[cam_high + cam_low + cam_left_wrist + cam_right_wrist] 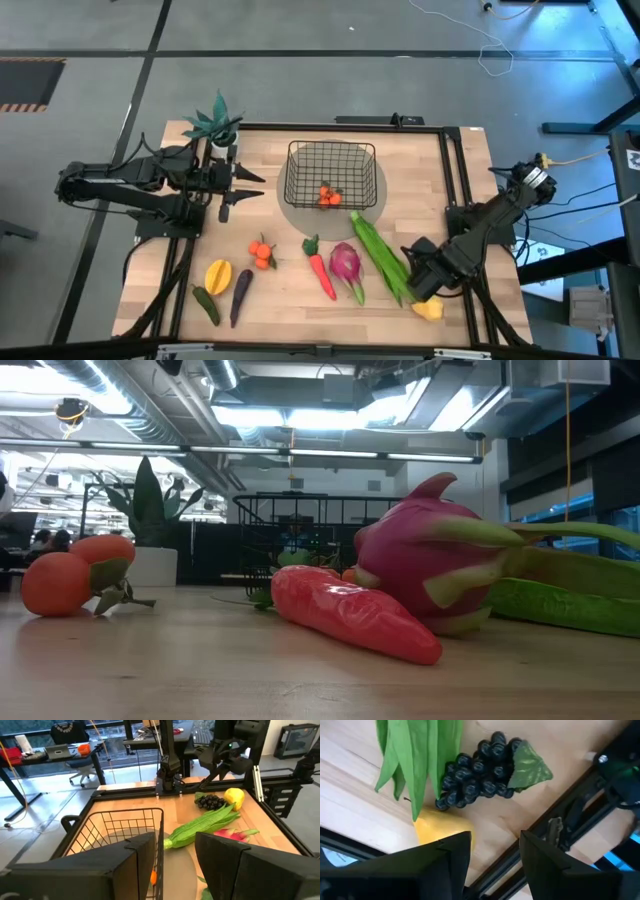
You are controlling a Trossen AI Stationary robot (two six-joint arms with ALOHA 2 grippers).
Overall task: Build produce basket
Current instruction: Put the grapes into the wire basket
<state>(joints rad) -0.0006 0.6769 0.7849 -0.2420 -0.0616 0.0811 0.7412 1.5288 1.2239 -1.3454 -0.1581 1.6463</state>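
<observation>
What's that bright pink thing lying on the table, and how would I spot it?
Start at the black wire basket at the far middle of the wooden table. Come toward the near edge: the dragon fruit lies there, between the orange-red carrot and the long green bean pods. It is the only pink piece, round with green-tipped scales.

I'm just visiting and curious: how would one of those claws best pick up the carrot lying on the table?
Grip the carrot across the middle of its orange body, coming straight down from above. It lies flat, long and narrow, so the jaws should close across its width. The dragon fruit lies close beside it, leaving little room on that side.
</observation>
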